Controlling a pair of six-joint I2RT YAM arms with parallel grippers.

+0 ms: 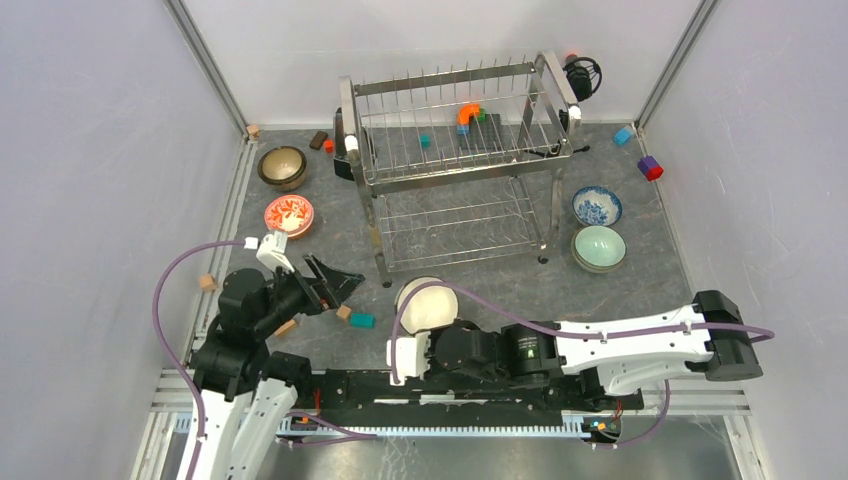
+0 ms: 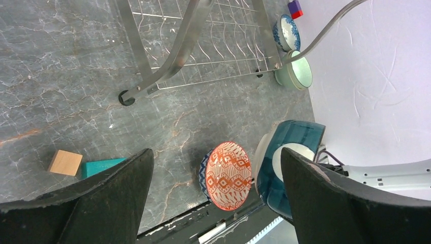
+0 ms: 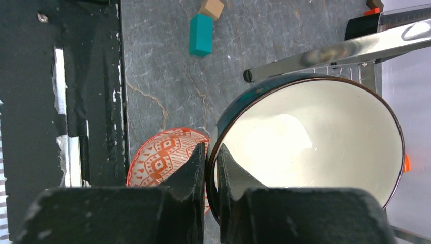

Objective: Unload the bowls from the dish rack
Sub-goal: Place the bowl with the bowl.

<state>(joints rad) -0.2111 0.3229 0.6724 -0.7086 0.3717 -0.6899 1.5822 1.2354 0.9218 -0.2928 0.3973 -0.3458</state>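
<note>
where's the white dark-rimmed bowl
The white bowl is at front centre of the top view, rim pinched by the right pincer, just before the dish rack.

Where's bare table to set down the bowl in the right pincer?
Best: the bare stretch between the pale green bowl, the near-right foot of the dish rack and the right arm. Also the strip between the blue-and-white bowl and the right wall. Crowded: around the white bowl itself, with the orange-patterned bowl, teal block and left pincer.

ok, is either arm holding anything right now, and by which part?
Right gripper pinches the white bowl by its rim, one finger inside, one outside. Left gripper open, empty.
</note>
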